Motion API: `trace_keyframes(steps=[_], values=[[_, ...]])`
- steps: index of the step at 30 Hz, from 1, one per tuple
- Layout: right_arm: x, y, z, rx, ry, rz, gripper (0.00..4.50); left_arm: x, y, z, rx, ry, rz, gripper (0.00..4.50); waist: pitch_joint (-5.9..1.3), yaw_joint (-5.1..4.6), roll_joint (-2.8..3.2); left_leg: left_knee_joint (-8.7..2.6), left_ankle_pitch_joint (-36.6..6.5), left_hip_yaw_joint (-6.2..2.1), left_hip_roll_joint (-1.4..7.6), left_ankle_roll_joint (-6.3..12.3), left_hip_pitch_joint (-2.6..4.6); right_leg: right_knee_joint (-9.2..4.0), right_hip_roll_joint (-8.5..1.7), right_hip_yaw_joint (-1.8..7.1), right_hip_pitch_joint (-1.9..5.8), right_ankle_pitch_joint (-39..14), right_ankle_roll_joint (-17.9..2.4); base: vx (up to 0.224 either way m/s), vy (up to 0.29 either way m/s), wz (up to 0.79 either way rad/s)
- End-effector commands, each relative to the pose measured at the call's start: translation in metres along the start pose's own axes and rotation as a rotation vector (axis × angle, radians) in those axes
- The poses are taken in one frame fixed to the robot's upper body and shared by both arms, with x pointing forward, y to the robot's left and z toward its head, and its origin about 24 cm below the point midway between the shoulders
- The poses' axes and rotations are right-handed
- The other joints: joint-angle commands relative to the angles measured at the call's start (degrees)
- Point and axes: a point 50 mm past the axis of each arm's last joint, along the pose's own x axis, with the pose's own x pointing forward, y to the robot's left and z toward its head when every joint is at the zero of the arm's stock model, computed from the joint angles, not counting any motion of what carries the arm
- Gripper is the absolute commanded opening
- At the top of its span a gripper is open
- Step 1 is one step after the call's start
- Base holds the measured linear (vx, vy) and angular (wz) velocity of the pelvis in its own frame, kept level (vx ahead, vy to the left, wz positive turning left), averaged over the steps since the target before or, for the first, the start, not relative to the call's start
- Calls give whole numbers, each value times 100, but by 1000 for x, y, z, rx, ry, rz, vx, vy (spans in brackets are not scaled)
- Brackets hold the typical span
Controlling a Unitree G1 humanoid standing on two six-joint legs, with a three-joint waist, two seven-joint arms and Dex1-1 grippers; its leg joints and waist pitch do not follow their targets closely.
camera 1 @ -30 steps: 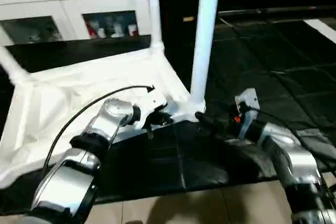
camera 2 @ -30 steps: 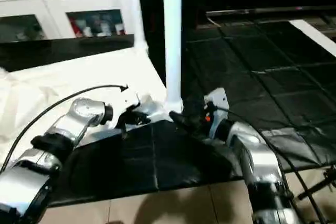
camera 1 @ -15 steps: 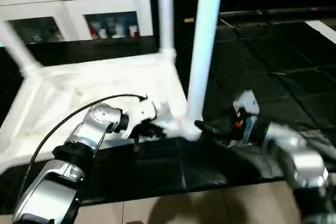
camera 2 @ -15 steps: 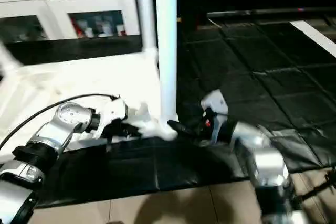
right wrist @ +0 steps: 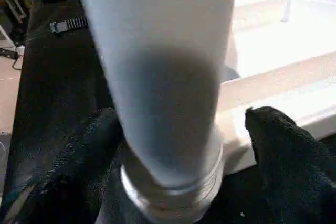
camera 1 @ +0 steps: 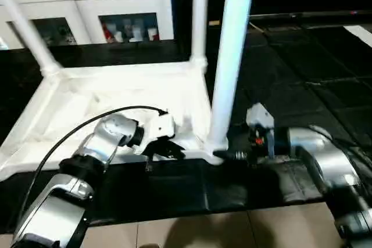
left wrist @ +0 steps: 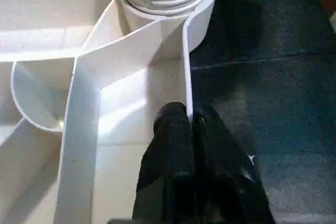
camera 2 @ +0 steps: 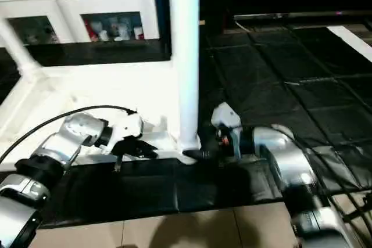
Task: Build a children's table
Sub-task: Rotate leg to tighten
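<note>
Two black fingers of the left gripper point(left wrist: 190, 124) pinch the upturned table's rim point(left wrist: 185, 66). Right gripper point(right wrist: 178, 129) straddles, spread wide, the upright near leg point(camera 1: 229, 56).

Both silver forearms reach forward and angle inward toward each other. The left gripper point(left wrist: 190, 129) has its black fingers pinched together on the thin rim of the table top point(left wrist: 185, 66). The right gripper point(right wrist: 173, 145) stands wide, one finger on each side of the leg point(right wrist: 157, 77) at its base.
</note>
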Motion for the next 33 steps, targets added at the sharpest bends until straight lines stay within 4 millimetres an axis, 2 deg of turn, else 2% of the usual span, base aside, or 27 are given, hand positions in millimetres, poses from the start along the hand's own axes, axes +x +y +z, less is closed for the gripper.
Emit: trace_keyframes(steps=[1, 4, 9, 19, 23, 25, 26, 29, 30, 31, 32, 33], values=[[2, -1, 3, -11, 3, 29, 371, 7, -3, 6, 66, 44, -78, 0, -439, -47, -95, -345, -215, -50, 251, 585, 7, -269, -441, 425, 359, -1075, -814, 0, 0, 0], [5, 2, 0, 1, 16, 93, 345, 7, -3, 6, 70, 50, -82, 0, -441, -38, -84, -335, -212, -50, 242, 633, -12, -267, -447, 419, 371, -1075, -811, 0, 0, 0], [7, 1, -2, 0, 19, 114, 293, 7, -2, 6, 71, 56, -80, 0, -432, -37, -82, -340, -283, -49, 239, 575, -11, -294, -441, 420, 367, -1261, -748, 0, 0, 0], [11, 2, -5, 12, 20, 142, 264, 6, 1, 6, 58, 62, -74, 0, -439, -37, -85, -338, -286, -51, 234, 556, -14, -291, -437, 417, 373, -1252, -752, 0, 0, 0], [13, 3, -7, 42, 1, 138, 263, 7, 5, 8, 10, 46, -41, 0, -419, -39, -74, -348, -410, -44, 231, 530, 0, -331, -436, 409, 367, -1483, -720, 0, 0, 0], [17, 3, -9, 93, -36, 90, 263, 10, 13, 12, -57, 9, 37, 0, -409, -29, -77, -354, -460, -43, 225, 504, 9, -365, -440, 400, 367, -1643, -692, 0, 0, 0], [20, 3, -10, 113, -49, 60, 263, 11, 17, 14, -85, -13, 75, 0, -403, -24, -75, -357, -500, -39, 227, 474, 36, -383, -437, 405, 350, -1730, -687, 0, 0, 0], [34, 0, -14, 185, -71, -114, 263, 19, 33, 29, -181, -89, 249, 0, -392, -56, -86, -372, -635, -33, 207, 343, 71, -430, -432, 405, 335, -1995, -631, 0, 0, 0], [34, 0, -15, 190, -71, -125, 263, 19, 34, 29, -187, -93, 258, 0, -392, -74, -92, -382, -646, -40, 204, 318, 66, -434, -431, 401, 347, -2039, -616, 0, 0, 0], [47, -2, -12, 252, -112, -226, 263, 25, 43, 41, -251, -136, 349, 0, -372, -137, -61, -387, -678, -48, 174, 279, 23, -458, -414, 381, 357, -2183, -521, 0, 0, 0], [52, -2, -11, 279, -132, -256, 263, 28, 45, 45, -268, -149, 371, 0, -381, -147, -74, -385, -712, -48, 169, 256, 39, -484, -426, 373, 357, -2254, -480, 0, 0, 0], [60, -4, -8, 304, -149, -307, 263, 32, 48, 51, -296, -171, 413, 0, -394, -161, -74, -387, -656, -58, 154, 259, 17, -469, -436, 375, 382, -2189, -470, 0, 0, 0]])
